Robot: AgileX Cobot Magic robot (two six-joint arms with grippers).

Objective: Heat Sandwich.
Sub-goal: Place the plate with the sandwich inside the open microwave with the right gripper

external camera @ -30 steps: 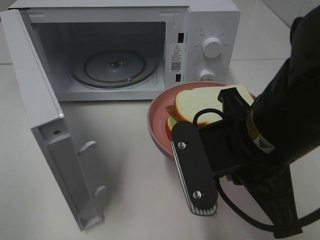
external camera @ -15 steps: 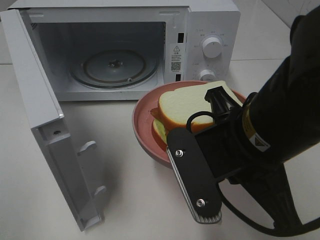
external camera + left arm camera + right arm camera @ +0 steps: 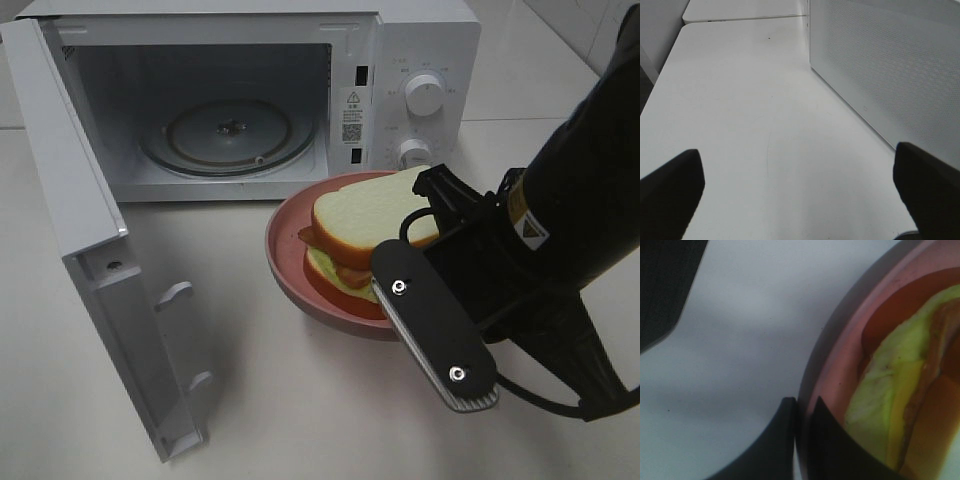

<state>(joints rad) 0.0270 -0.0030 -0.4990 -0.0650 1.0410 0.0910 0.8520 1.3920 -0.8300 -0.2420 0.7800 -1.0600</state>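
Note:
The sandwich [image 3: 365, 215], white bread over green and reddish layers, lies on a round pink plate [image 3: 285, 255] in front of the open microwave [image 3: 425, 40]. My right arm [image 3: 560, 230] reaches in from the right. In the right wrist view, the right gripper [image 3: 802, 440] is shut on the plate's rim [image 3: 840, 365], with the sandwich [image 3: 900, 405] just beyond it. Whether the plate touches the table I cannot tell. My left gripper [image 3: 797, 190] stands open over bare table beside the microwave door [image 3: 880, 65], holding nothing.
The microwave's door [image 3: 90, 260] is swung wide open to the left, its edge reaching toward the table's front. The glass turntable [image 3: 228, 135] inside is bare. Two knobs [image 3: 424, 95] sit on the right-hand panel, just behind the plate.
The plate with the sandwich has moved left, toward the microwave's opening. My right wrist has swung to the right, so more of the sandwich shows. The left gripper has stayed open.

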